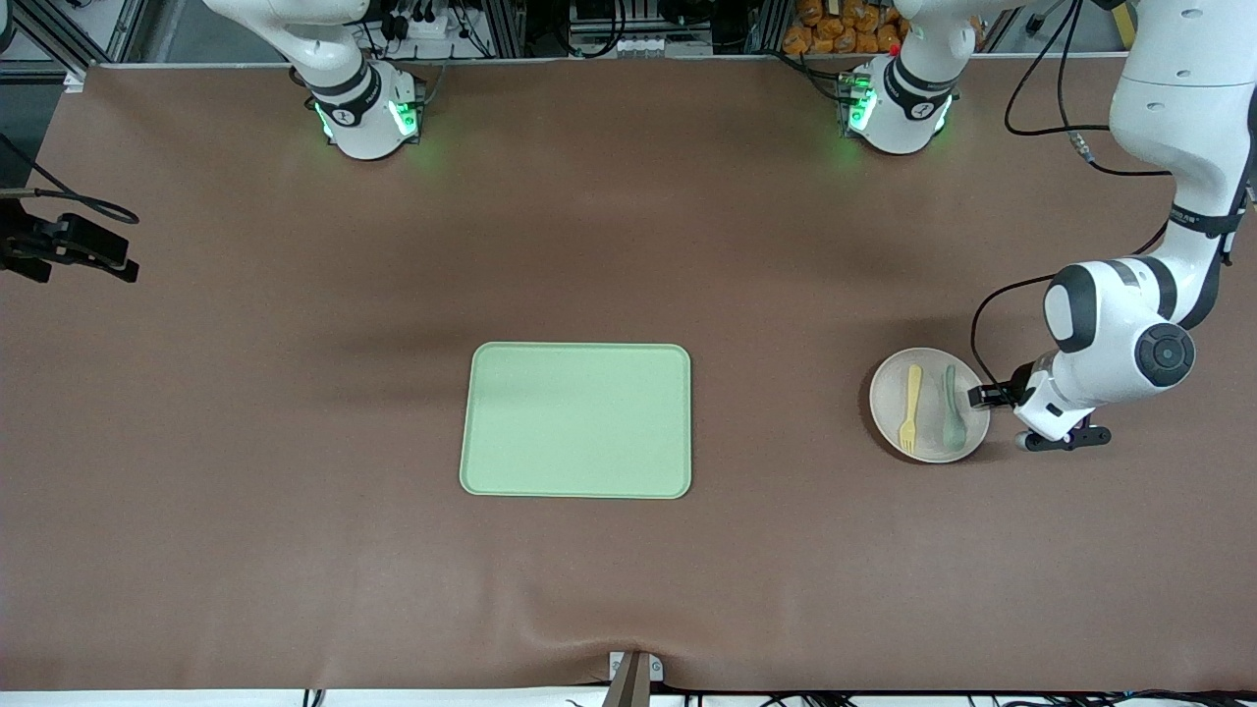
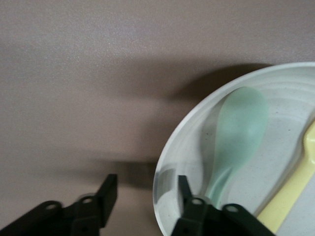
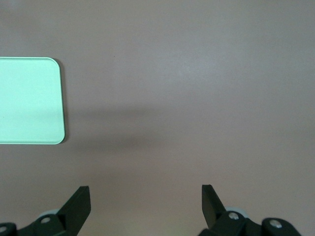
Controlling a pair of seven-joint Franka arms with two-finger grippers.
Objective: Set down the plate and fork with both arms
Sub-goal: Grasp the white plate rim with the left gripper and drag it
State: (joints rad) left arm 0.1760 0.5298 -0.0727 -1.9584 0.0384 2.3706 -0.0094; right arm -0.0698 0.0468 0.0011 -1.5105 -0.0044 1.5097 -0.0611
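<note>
The pale plate [image 1: 929, 432] lies on the table toward the left arm's end. The pale-yellow fork [image 1: 911, 407] and a grey-green spoon [image 1: 953, 417] lie on it side by side. My left gripper [image 1: 987, 396] is low at the plate's rim, on the side toward the left arm's end. In the left wrist view it [image 2: 146, 189] is open and straddles the rim: one finger over the plate [image 2: 285, 103] beside the spoon [image 2: 241, 132], the other over the table. The fork's handle [image 2: 295, 182] shows there too. My right gripper [image 3: 146, 196] is open and empty, above bare table.
A rectangular light-green tray [image 1: 576, 420] lies at the table's middle, and its corner shows in the right wrist view [image 3: 29, 101]. Brown cloth covers the table. Both arm bases stand along the table's edge farthest from the front camera.
</note>
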